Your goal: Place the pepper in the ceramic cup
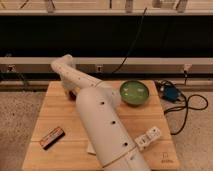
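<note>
My arm reaches from the bottom middle across the wooden table (60,117) to its far left corner. The gripper (70,92) points down there, mostly hidden behind the white wrist. A small dark red patch (73,95) shows right under the wrist; it may be the pepper, but I cannot tell whether it is held. The ceramic cup is mostly hidden behind my arm. Only a pale sliver (90,148) shows beside the arm near the front edge, and I cannot tell if that is the cup.
A green bowl (134,93) stands at the back right. A flat brown-black bar (52,137) lies at the front left. A white elongated object (149,137) lies at the front right. Blue box and black cables (172,95) lie off the table's right edge.
</note>
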Controlling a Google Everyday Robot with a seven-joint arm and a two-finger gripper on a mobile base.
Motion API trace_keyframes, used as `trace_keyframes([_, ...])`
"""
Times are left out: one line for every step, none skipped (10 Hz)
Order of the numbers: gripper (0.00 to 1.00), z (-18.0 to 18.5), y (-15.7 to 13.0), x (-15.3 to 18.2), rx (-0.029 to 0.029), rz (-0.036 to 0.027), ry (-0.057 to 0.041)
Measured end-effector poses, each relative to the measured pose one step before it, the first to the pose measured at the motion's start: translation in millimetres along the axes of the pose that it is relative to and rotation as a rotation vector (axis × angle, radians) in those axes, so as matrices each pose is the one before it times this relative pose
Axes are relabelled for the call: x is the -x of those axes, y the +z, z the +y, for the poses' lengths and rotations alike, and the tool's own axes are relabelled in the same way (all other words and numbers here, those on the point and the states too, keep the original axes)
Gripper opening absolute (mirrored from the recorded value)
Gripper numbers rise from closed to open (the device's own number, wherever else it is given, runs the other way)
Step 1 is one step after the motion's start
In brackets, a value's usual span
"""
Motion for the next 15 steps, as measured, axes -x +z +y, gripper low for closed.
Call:
trace_keyframes([0.17,3.67,-4.05,1.78,-0.00824,0.00648,0.00776])
trace_keyframes([0.08,3.18,-5.43,3.66,-0.00604,0.00306,0.0056])
trace_keyframes([0.01,4.03,-11.65,3.2,-0.01173,0.01623,0.00639])
trace_keyframes([0.0,1.77,-7.73,3.18,-0.00854,0.01088,0.0024])
trace_keyframes([0.0,2.59,-13.09,4.59,-0.01451,0.01866,0.00753])
trace_keyframes([0.0,2.79,-12.83,3.8,-0.00913,0.01796,0.006])
trace_keyframes([0.0,1.98,-9.82,3.55,-0.00795,0.01492,0.00399])
trace_keyframes([0.0,3.74,-11.5,4.38,-0.00812,0.02272,0.00486])
trace_keyframes([0.0,2.47,-9.72,3.38,-0.00562,0.01806,0.00383])
trace_keyframes([0.0,0.99,-7.12,2.89,-0.00374,0.01188,0.00095])
trace_keyframes([0.0,0.58,-9.71,3.17,-0.00442,0.01904,-0.00055])
trace_keyframes([0.0,1.63,-12.11,3.78,-0.00581,0.01673,0.00209])
trace_keyframes([0.0,3.21,-8.74,2.57,-0.00325,0.01597,0.00323])
trace_keyframes([0.0,2.59,-6.04,2.14,-0.00222,0.01269,0.0024])
trace_keyframes([0.0,3.94,-11.66,4.36,-0.00679,0.01692,0.00544])
